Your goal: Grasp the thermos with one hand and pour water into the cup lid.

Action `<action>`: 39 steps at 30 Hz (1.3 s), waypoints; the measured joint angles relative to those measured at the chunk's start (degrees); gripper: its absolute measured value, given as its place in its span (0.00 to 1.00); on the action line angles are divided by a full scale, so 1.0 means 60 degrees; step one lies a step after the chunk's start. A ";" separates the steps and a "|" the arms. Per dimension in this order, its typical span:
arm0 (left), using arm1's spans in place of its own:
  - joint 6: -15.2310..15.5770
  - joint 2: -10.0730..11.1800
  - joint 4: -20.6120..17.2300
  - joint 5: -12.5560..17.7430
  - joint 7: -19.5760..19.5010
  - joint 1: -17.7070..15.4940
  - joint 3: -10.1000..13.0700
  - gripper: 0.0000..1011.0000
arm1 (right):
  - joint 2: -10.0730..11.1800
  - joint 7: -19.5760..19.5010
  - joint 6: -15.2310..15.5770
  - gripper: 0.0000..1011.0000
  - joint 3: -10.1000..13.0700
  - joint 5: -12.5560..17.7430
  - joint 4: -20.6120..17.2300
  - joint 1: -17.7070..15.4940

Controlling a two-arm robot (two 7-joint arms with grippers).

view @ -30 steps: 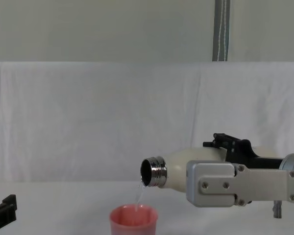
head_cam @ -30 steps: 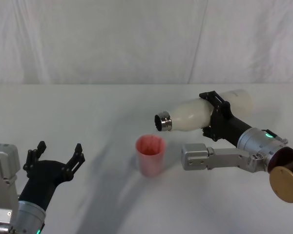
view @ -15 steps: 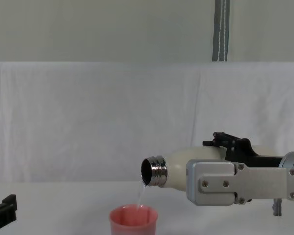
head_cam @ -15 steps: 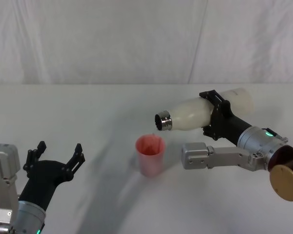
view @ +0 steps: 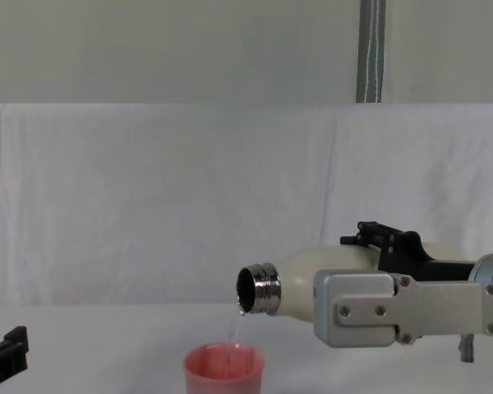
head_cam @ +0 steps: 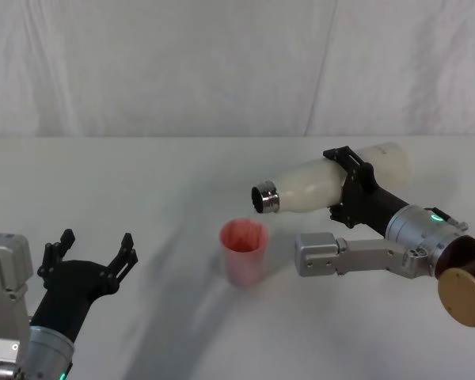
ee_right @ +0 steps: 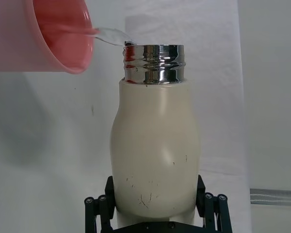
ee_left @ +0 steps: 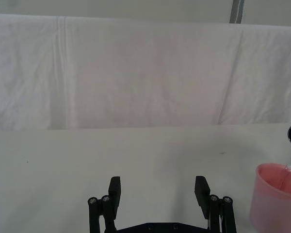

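Left gripper (head_cam: 91, 252) parked low at the robot's left on the counter (head_cam: 142, 174), jaws spread wide, nothing between them; well apart from the work.

Cup lid (head_cam: 243, 252) upright mid-counter, between the two arms; in the left wrist view a thin thread of water runs inside its rim.

Right gripper (head_cam: 350, 187) holds the thermos (head_cam: 317, 185) clear of the counter, jaws clamped round the lower body; bottle tipped near level, steel neck aimed left and slightly down, mouth just above and beyond the cup lid's rim.

Status: grasp done, tilt done, pour under way; chest view shows only a faint stream below the mouth. Left, by judgement: finish the pour, right the bottle; fill level cannot be read.
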 joint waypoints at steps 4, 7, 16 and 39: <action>0.0000 0.0000 0.0000 -0.0001 0.0000 0.0000 0.0000 0.99 | 0.0017 0.0002 0.0003 0.94 -0.0001 -0.0002 -0.0028 -0.0004; 0.0000 0.0000 0.0000 0.0000 0.0000 0.0000 0.0000 0.99 | 0.0018 0.0006 0.0003 0.94 -0.0001 -0.0002 -0.0039 -0.0007; 0.0000 0.0000 0.0000 0.0000 0.0000 0.0000 0.0000 0.99 | -0.0031 0.0011 -0.0103 0.94 0.0036 0.0176 -0.0026 -0.0035; 0.0000 -0.0001 0.0000 0.0000 0.0000 0.0000 0.0000 0.99 | -0.0808 0.0014 -0.0650 0.94 0.1669 0.3537 -0.0226 -0.0891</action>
